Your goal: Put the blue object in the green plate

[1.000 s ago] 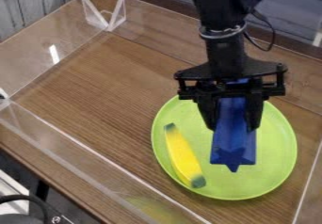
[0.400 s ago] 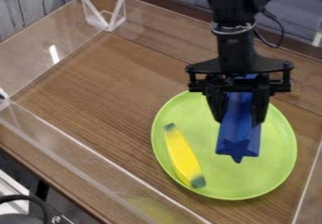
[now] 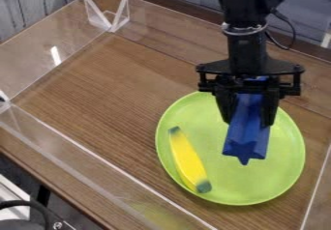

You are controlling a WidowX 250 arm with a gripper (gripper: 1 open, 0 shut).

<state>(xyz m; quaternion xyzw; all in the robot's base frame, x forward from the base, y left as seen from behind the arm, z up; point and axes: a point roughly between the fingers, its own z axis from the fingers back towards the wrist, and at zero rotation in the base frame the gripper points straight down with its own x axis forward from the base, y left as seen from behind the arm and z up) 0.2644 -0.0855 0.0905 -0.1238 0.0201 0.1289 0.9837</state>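
Note:
The blue object (image 3: 245, 135), a long deep-blue block, hangs tilted over the right half of the green plate (image 3: 287, 166), its lower end close to or touching the plate's surface; I cannot tell which. My gripper (image 3: 253, 106) points steeply down over the plate and is shut on the block's upper end. The black fingers (image 3: 234, 104) flank the block's top. The round lime-green plate lies at the lower right of the wooden tabletop.
A yellow banana-shaped item (image 3: 191, 159) lies on the left part of the plate. Clear plastic walls (image 3: 52, 55) border the wooden table on the left and front. A small clear stand (image 3: 106, 14) sits at the far left corner.
The gripper with the blue block has shifted slightly right and a little higher over the plate. The block stays gripped.

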